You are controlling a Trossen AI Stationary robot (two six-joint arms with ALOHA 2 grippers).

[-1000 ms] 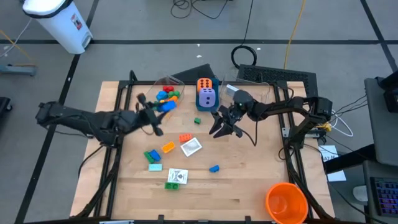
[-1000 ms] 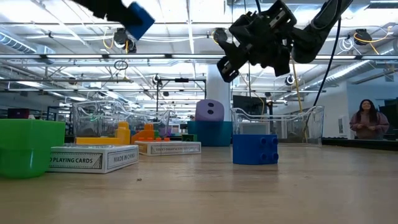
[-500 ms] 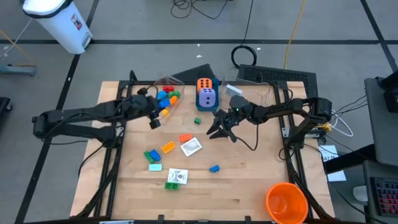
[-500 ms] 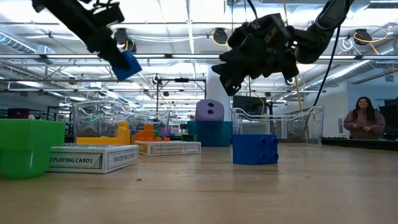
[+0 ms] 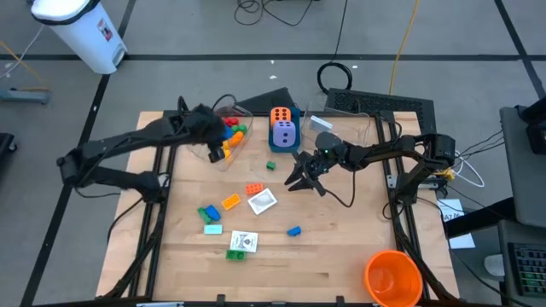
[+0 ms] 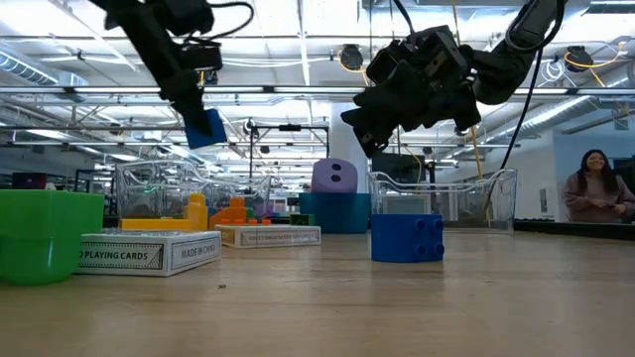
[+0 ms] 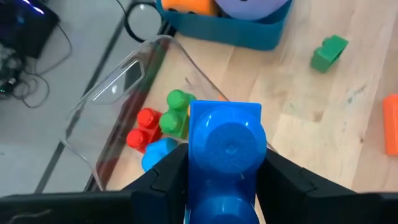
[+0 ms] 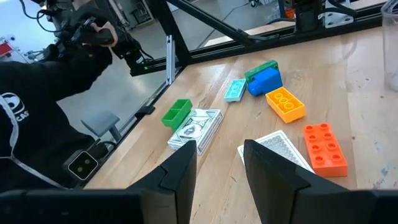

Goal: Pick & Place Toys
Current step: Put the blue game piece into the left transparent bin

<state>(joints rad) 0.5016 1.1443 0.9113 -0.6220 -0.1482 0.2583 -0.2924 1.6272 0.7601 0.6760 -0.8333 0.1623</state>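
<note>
A wooden table [image 5: 341, 256] stands on grey floor, a large hall showing behind it in the low view. The left gripper [image 5: 212, 141] hangs at about 11 o'clock from the table's centre, over the clear tub [image 7: 118, 99], its fingers clamped on a blue brick [image 7: 225, 140]; red, green and blue bricks [image 7: 158, 127] lie in the tub beneath. The right gripper [image 5: 303, 176] hovers just right of centre, its fingers apart and holding nothing. Near it lie an orange-red brick [image 8: 324, 148], a yellow-orange brick [image 8: 285, 103] and picture cards [image 8: 198, 127]; a small blue brick [image 5: 293, 230] sits at 6 o'clock.
</note>
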